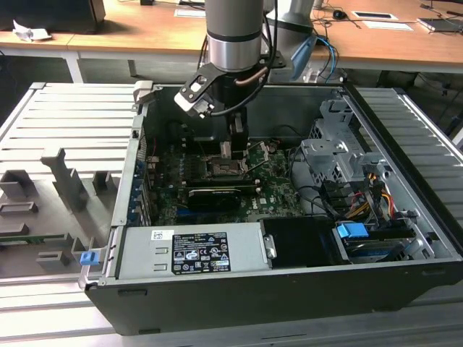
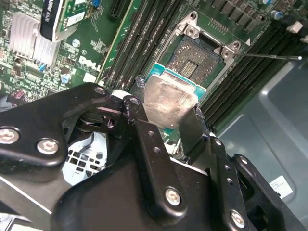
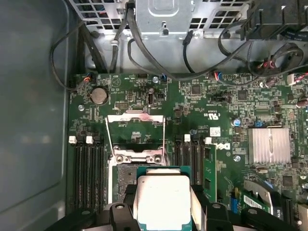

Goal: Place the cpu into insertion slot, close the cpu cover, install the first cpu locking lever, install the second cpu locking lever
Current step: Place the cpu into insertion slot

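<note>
One cpu (image 2: 169, 98), clamped flat in the hand (image 2: 166, 120), poised just over the near edge of the bare insertion slot (image 2: 198, 58), cpu cover (image 3: 136, 118) hinged up beyond.

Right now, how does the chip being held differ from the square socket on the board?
The cpu has a pale silvery top; the insertion slot is dark in the middle. The cpu is gripped by the end effector; the insertion slot lies open and empty. Both are square.
</note>
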